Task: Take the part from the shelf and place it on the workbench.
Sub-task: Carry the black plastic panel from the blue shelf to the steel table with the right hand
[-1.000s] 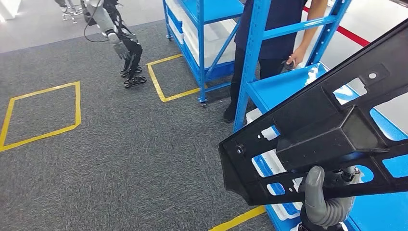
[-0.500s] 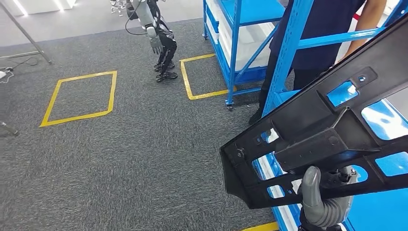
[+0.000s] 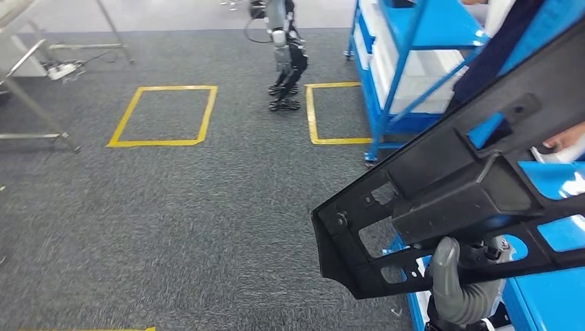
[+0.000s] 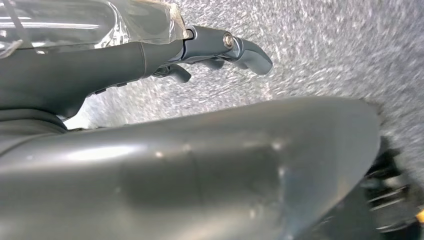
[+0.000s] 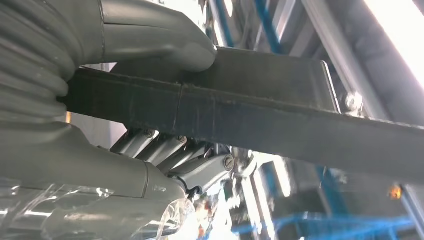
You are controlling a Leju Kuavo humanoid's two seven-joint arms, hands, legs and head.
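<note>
Right hand (image 3: 461,293) carries the black part (image 3: 455,200) clear of the blue shelf (image 3: 552,296).

The part is a long, flat frame with cut-outs, tilted upward to the right above grey carpet (image 3: 172,221). The right hand's thumb lies on one face and its fingers (image 5: 170,152) curl against the other, clamping a bar of the part. The left hand (image 4: 150,55) hangs over the carpet, fingers loosely curled, holding nothing. Another robot (image 3: 283,48) stands by yellow floor squares (image 3: 162,116).
</note>
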